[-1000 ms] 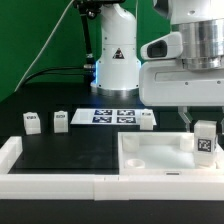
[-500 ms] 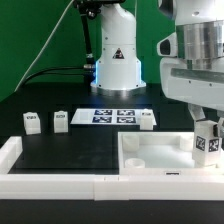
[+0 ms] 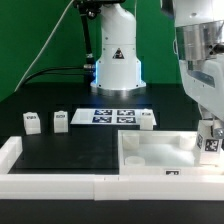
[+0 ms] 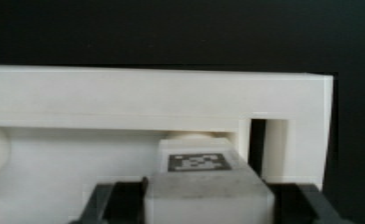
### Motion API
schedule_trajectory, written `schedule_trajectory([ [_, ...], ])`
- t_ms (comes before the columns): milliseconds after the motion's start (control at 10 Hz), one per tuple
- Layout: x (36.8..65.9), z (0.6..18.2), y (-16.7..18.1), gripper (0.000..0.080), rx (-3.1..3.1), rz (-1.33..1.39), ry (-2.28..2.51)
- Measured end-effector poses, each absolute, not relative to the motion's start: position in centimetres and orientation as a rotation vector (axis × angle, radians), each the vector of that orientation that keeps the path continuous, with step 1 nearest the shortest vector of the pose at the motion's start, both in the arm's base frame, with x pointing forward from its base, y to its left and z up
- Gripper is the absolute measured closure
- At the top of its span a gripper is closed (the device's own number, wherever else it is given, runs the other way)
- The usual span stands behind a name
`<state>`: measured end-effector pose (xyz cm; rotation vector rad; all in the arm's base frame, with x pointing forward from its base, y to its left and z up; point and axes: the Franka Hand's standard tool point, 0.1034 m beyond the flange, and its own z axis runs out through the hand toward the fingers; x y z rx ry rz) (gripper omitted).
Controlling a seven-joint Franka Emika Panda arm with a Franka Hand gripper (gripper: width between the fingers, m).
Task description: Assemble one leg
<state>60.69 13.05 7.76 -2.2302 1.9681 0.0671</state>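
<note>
As the wrist view shows, the leg (image 4: 204, 186) is clamped between the two black fingers (image 4: 118, 203) of the gripper (image 3: 208, 131), closed only to its width. It is held over the tray (image 3: 150, 160), at the corner nearest the bench (image 3: 70, 150) edge at the exterior view's right; contact with the tray cannot be told.

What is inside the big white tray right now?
The tool holds one leg at the tray's corner on the exterior view's right. A rounded bump shows near the tray's other end. The floor under the leg is covered, so I cannot see it.
</note>
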Motion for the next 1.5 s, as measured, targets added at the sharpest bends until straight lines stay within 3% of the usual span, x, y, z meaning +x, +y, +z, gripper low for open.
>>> schedule_trajectory([
  [100, 60.7, 7.8, 13.0, 0.0502, -2.29, 0.059, 1.897],
  [200, 60.8, 7.8, 12.6, 0.0283, -2.432, 0.037, 1.706],
  [300, 60.7, 7.7, 12.5, 0.0283, -2.548, 0.023, 1.535],
  [400, 60.6, 7.5, 12.5, 0.0177, -2.646, 0.019, 1.369],
  [500, 60.5, 7.5, 12.4, 0.0158, -2.743, 0.008, 1.168],
  [1100, 60.7, 7.8, 12.6, 0.015, -3.067, -0.05, 0.063],
  [1400, 60.8, 7.7, 12.0, 0.015, -3.071, -0.055, -0.118],
  [1500, 60.8, 7.7, 11.9, 0.0246, -3.071, -0.055, -0.118],
])
